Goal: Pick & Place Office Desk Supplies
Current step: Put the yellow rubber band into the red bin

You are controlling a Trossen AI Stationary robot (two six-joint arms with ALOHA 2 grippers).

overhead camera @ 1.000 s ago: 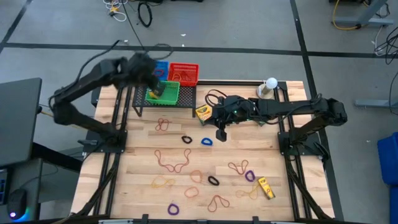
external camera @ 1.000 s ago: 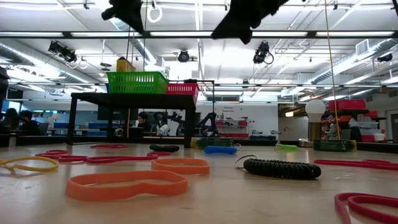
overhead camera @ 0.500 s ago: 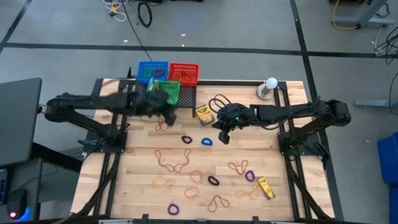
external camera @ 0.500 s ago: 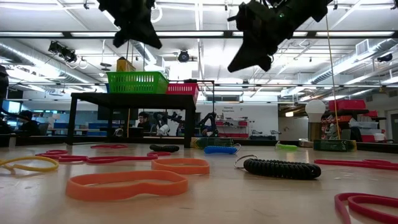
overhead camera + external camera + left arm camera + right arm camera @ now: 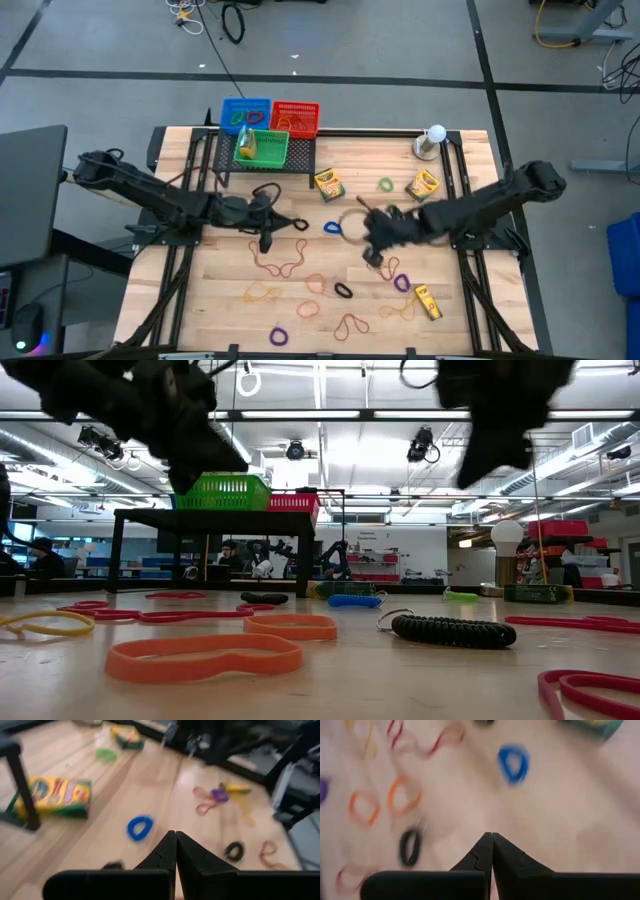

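Observation:
Rubber bands in several colours lie scattered flat on the wooden table (image 5: pixel 200 300), among them a blue one (image 5: pixel 332 227), a green one (image 5: pixel 386 184) and a black one (image 5: pixel 343 291). Yellow crayon boxes lie on the table at the far middle (image 5: pixel 327 183), far right (image 5: pixel 423 184) and near right (image 5: pixel 428 302). Another crayon box (image 5: pixel 247 145) sits in the green basket (image 5: pixel 270 150). My left gripper (image 5: pixel 265 240) (image 5: pixel 175 836) hangs shut and empty left of the blue band. My right gripper (image 5: pixel 372 258) (image 5: pixel 492 836) is shut and empty just right of that band, above the table.
A blue basket (image 5: pixel 245 112) and a red basket (image 5: pixel 295 118) stand behind the green one on a black rack at the far edge. A white ball on a round base (image 5: pixel 435 135) stands at the far right. Long red-brown bands (image 5: pixel 280 258) lie mid-table.
My left gripper has come away from the baskets, swinging down and toward the table's near edge to the middle of the table, and now points closer to level. My right gripper has moved toward the near edge and lower, rolling as it went.

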